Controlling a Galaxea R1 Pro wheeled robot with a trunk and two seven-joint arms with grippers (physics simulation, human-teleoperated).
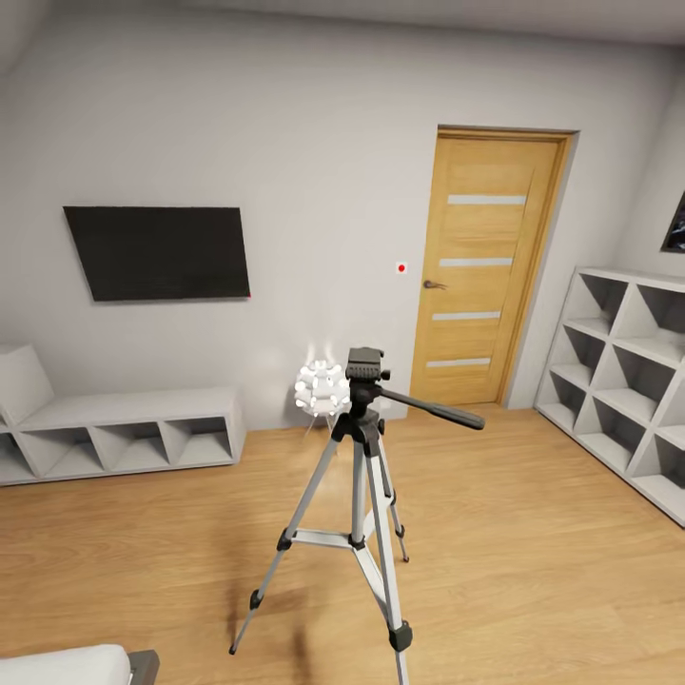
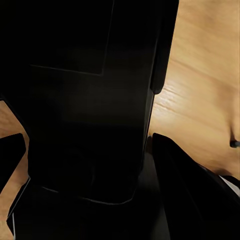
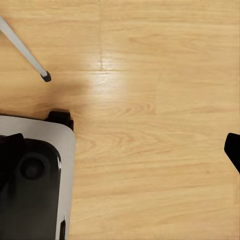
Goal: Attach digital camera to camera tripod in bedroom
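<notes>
The camera tripod (image 1: pixel 360 495) stands on the bedroom's wood floor (image 1: pixel 533 533) before the door (image 1: pixel 485 266), head bare; approach seems underway, mounting the camera comes next, jaws' state untellable.

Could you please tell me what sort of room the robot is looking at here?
Most likely a bedroom or living space: a wall-mounted TV, white cube shelving, a wooden door and a wood plank floor, with a camera tripod standing mid-room.

No legible text, labels, brands or numbers are present. No readable sign appears on any surface.
</notes>
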